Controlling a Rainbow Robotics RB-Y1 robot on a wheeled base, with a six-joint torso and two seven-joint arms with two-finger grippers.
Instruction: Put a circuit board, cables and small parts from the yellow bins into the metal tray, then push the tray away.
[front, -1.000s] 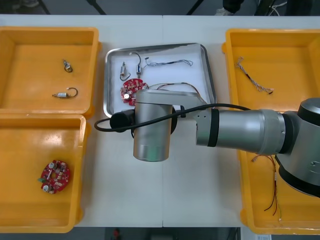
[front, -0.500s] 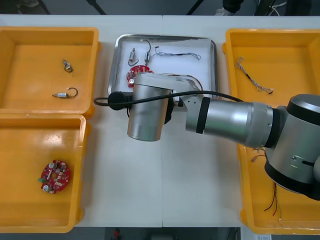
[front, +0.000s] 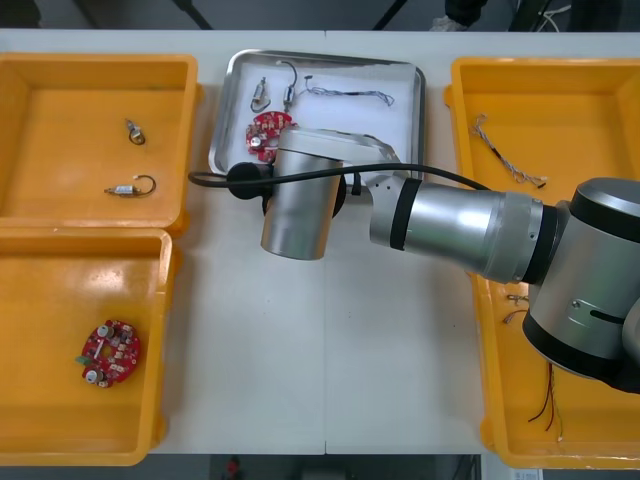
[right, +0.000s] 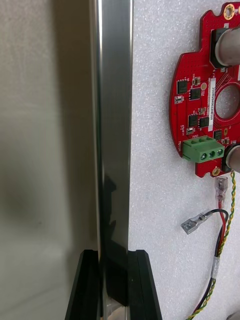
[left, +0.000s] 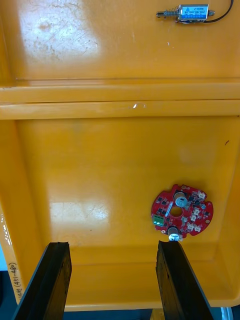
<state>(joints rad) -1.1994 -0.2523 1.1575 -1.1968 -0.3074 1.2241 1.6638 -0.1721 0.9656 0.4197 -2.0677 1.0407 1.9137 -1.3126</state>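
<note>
Metal tray (front: 400, 125): on the far middle of the table between the yellow bins, its far rim near the table's far edge.
Tray's long axis: runs side to side across the table, turned a little askew to the table's edge.
Right arm (front: 450, 225): reaches from the right across the table to the tray's near side, its wrist covering that part of the tray.
Right gripper (right: 113, 255): clamped on the tray rim (right: 112, 125), with one finger on the table side and one on the white inside. The fingers are narrow, apart by the rim's width.
Rim in the grip: runs straight away from the fingers, lengthwise between them.
Circuit board in tray (front: 265, 130): lies flat on the white inside, just beside the gripped rim. Its green connector (right: 202, 149) is on the edge nearer the fingers.
Red and yellow cable (right: 226, 220): lies in the tray, beside the board's connector end.
Twisted blue and white cable (front: 350, 95): lies in the tray's far part, stretched side to side.
Small metal parts in tray (front: 261, 97): two, beyond the board in the far-left corner.
Left gripper (left: 112, 245): fingers wide apart and holding nothing, held back short of the near left bin (front: 40, 300).
Second circuit board (left: 182, 212): lies flat in that bin, nearer one finger.
Far left bin (front: 60, 120): holds two small metal parts (front: 130, 188).
</note>
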